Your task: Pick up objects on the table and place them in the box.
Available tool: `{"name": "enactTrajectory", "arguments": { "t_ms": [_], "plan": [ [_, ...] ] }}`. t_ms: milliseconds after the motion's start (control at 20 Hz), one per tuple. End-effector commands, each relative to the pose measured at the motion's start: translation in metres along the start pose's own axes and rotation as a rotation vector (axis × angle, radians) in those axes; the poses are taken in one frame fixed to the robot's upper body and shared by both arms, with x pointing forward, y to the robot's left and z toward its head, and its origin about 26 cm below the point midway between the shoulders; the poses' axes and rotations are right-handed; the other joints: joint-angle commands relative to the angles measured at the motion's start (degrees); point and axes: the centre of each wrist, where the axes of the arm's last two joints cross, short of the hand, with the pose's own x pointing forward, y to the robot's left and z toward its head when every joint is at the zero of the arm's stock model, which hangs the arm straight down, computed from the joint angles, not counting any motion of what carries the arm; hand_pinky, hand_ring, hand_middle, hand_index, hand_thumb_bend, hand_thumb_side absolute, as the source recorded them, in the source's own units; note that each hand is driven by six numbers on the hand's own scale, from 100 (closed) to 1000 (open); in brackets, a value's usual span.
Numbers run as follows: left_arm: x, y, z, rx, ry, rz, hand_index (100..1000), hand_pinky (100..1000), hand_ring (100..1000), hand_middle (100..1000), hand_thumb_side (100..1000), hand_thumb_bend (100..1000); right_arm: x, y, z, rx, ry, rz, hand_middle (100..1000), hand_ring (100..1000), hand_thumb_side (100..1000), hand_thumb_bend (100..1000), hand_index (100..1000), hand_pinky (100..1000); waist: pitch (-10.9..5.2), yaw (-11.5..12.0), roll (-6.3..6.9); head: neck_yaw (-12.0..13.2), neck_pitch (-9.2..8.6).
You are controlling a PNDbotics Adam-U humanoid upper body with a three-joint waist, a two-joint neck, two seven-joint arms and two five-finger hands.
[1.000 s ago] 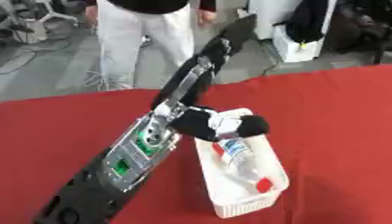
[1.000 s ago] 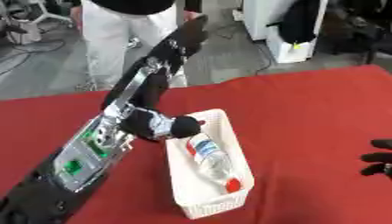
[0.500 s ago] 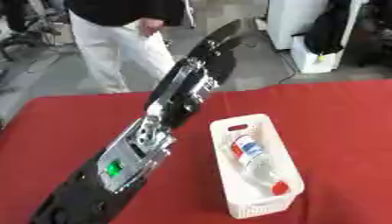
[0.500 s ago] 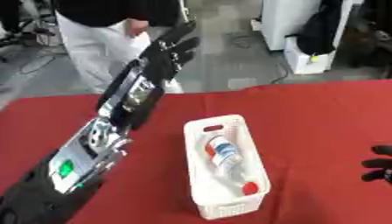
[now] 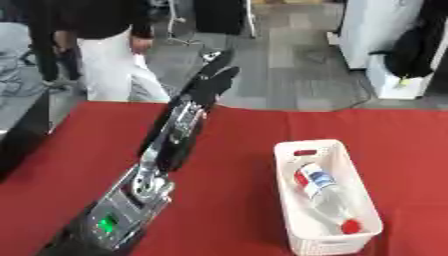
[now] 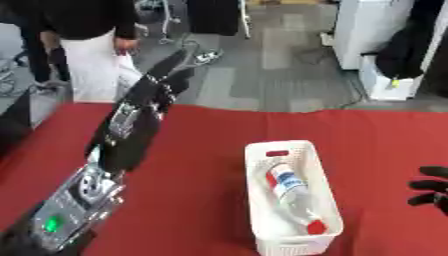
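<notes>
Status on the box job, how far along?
Done: one bottle lies in the white box. In hand: nothing; the left hand is raised with fingers straight, clear of the box, and the right hand shows at the right edge. Left: no other object shows on the red table.

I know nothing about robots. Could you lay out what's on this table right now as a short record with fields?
table: red cloth
box: white slotted basket, right of centre
in box: clear bottle lying down, red cap toward the robot, red and blue label
left hand: raised over the table's far edge, fingers straight, holding nothing
right hand: only dark fingers at the right edge of the right eye view, straight, holding nothing
loose objects on cloth: none visible
</notes>
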Motion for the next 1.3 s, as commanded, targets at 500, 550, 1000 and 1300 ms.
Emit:
{"name": "enactTrajectory", "arguments": {
  "t_ms": [500, 550, 1000, 1300],
  "plan": [
    [-0.073, -0.050, 0.061, 0.037, 0.189, 0.085, 1000, 1000, 1000, 1000, 1000, 237, -0.003, 0.003, -0.004, -0.088, 0.037, 0.015, 876, 831, 935, 100, 892, 683, -0.64, 2.41, -2.76, -1.12, -4.03],
    [-0.074, -0.052, 0.061, 0.036, 0.187, 0.088, 1000, 1000, 1000, 1000, 1000, 239, -0.003, 0.004, -0.004, -0.090, 0.037, 0.014, 879, 837, 945, 100, 899, 688, -0.63, 2.33, -2.88, -1.10, -4.32],
    [-0.078, -0.058, 0.062, 0.024, 0.189, 0.101, 1000, 1000, 1000, 1000, 1000, 242, -0.005, 0.008, -0.002, -0.085, 0.041, 0.012, 882, 872, 952, 100, 903, 719, -0.43, 1.56, -3.25, -0.86, -6.63],
    [-0.078, -0.059, 0.062, 0.025, 0.189, 0.104, 1000, 1000, 1000, 1000, 1000, 242, -0.004, 0.008, -0.002, -0.090, 0.040, 0.009, 883, 874, 955, 100, 900, 730, -0.48, 1.36, -3.08, -0.63, -6.95]
  ]
}}
